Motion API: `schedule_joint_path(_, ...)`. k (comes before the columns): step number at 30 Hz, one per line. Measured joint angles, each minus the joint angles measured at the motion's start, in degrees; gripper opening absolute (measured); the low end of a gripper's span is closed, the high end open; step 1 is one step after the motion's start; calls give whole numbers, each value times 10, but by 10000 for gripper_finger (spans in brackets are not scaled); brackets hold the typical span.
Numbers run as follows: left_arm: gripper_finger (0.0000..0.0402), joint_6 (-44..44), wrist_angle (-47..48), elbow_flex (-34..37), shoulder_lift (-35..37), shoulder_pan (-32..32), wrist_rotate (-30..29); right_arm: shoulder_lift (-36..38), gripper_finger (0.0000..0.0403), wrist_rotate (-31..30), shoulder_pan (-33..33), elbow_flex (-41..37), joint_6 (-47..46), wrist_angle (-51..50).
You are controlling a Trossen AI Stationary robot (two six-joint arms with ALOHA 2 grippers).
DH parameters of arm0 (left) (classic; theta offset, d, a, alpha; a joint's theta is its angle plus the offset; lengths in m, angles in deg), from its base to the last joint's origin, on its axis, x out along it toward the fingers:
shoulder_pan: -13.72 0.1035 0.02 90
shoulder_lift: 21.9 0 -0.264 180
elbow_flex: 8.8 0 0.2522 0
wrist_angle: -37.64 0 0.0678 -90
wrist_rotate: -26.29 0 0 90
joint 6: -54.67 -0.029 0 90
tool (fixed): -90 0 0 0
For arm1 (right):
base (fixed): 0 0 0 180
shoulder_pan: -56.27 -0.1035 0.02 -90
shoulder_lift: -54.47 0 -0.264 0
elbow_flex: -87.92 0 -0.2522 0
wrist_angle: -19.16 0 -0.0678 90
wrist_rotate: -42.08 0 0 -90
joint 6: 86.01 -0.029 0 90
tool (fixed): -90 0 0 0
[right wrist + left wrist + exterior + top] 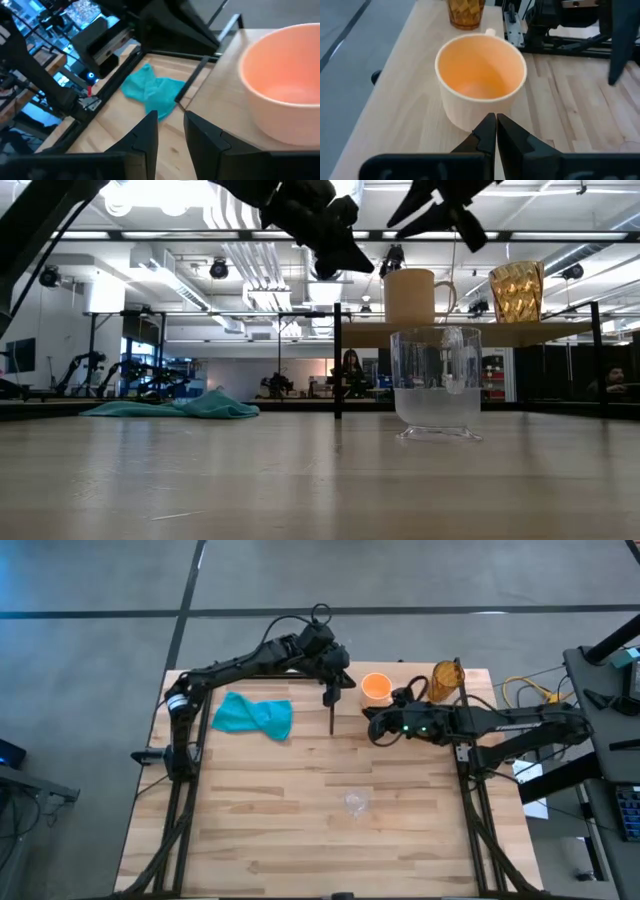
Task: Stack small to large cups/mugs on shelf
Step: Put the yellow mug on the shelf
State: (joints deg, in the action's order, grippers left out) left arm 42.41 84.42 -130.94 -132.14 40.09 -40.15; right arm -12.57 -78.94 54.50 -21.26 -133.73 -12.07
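Orange mug [376,687] and brown cup [447,681] up on the shelf [400,700]; glass cup [356,802] waits on the near counter [250,830].
My left tool [496,131], pinched shut and empty, hovers beside the mug; my right tool [170,125], fingers narrowly apart and empty, sits just in front of it, perhaps to grasp.

No readable text, label, brand, number or sign in any view. Orange mug [481,80], brown cup [447,681], glass cup [437,383], cloth [253,716], shelf [560,333]: all plain, unmarked. Arm housings: no legible marking. Background room in low view: no legible signage.
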Motion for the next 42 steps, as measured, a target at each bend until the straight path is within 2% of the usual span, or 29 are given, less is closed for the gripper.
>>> schedule_joint_path(5, 0, 14, -28, 28, 0, 0, 0, -40, 87, 0, 0, 0, 32, 49)
schedule_joint_path(10, 0, 44, -54, 51, 0, 5, 0, -65, 88, -5, 0, 0, 42, 50)
schedule_joint_path(17, 0, 45, -103, 69, 0, 6, 0, -88, 82, -66, 1, 0, 56, 50)
schedule_joint_path(22, 0, 46, -112, 74, 0, 6, 0, -96, 82, -71, 1, 0, 64, 49)
schedule_joint_path(31, 0, 74, -164, 75, 0, 6, 1, -95, 81, -131, 9, -1, 74, 45)
schedule_joint_path(42, 0, 106, -190, 75, -20, 6, 10, -94, 82, -141, 28, -1, 80, 26)
